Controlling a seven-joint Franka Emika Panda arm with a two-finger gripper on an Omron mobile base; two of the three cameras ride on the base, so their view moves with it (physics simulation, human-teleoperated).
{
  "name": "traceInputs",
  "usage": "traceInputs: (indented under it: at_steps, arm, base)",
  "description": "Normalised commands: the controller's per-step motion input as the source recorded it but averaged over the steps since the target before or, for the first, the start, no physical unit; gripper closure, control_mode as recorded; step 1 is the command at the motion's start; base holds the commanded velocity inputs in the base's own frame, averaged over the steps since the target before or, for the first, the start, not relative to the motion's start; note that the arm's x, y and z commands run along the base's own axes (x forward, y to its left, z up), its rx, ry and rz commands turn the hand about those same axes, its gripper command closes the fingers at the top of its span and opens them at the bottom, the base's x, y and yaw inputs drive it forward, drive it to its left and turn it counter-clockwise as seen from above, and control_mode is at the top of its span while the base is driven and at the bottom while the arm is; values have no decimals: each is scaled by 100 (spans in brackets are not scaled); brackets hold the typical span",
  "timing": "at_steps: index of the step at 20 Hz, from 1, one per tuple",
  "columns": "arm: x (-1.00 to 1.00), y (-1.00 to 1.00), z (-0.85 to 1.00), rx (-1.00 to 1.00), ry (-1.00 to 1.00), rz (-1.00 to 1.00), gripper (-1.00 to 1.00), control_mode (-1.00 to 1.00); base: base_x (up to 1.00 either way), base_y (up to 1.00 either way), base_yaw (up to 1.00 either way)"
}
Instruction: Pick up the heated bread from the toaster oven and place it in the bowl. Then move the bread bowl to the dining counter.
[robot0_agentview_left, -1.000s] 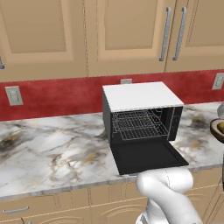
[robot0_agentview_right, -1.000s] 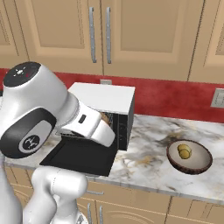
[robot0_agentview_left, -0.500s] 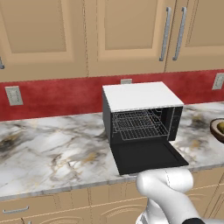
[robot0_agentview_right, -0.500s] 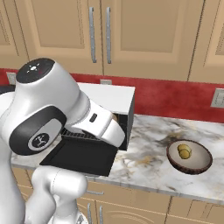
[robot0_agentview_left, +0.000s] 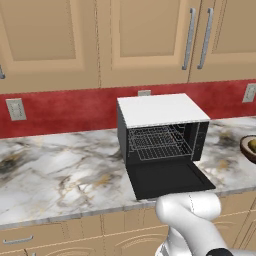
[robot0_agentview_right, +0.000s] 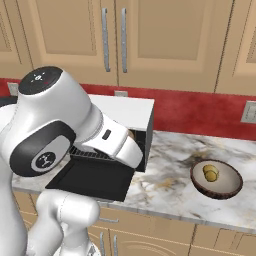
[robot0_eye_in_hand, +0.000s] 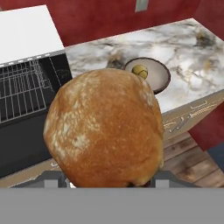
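The heated bread (robot0_eye_in_hand: 105, 129), a lumpy golden-brown roll, looms close in the hand view with my gripper (robot0_eye_in_hand: 109, 178) shut on it; just the finger bases show beside it. It hangs in front of the counter edge, left of the bowl. The dark-brown bowl (robot0_eye_in_hand: 162, 78) (robot0_agentview_right: 200, 186) (robot0_agentview_left: 247, 150) sits on the marble counter right of the toaster oven and has a small yellowish lump in it. The black toaster oven (robot0_agentview_left: 160, 131) (robot0_agentview_right: 129, 111) (robot0_eye_in_hand: 26, 39) stands with its door dropped flat and its wire rack bare. The dining counter is out of view.
A red backsplash with outlets (robot0_agentview_left: 16, 108) and tan upper cabinets (robot0_agentview_left: 145, 40) back the marble counter (robot0_agentview_left: 60, 175). The open oven door (robot0_agentview_left: 167, 179) reaches the counter's front edge. My arm's big white elbow (robot0_agentview_right: 50, 125) hangs in front of the oven. Wood floor (robot0_eye_in_hand: 192, 162) lies below.
In the right base view my arm has swung a little to the right and up, away from the oven. The bread stays in the grip. Oven and bowl have not moved.
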Motion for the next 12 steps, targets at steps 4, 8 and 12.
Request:
traceInputs:
  at_steps: [4, 8, 12]
  arm:
    - [0, 0, 0, 0, 0, 0, 100, -100]
    - [0, 0, 0, 0, 0, 0, 100, -100]
    - [0, 0, 0, 0, 0, 0, 100, -100]
  base:
    - [0, 0, 0]
    - [0, 0, 0]
    - [0, 0, 0]
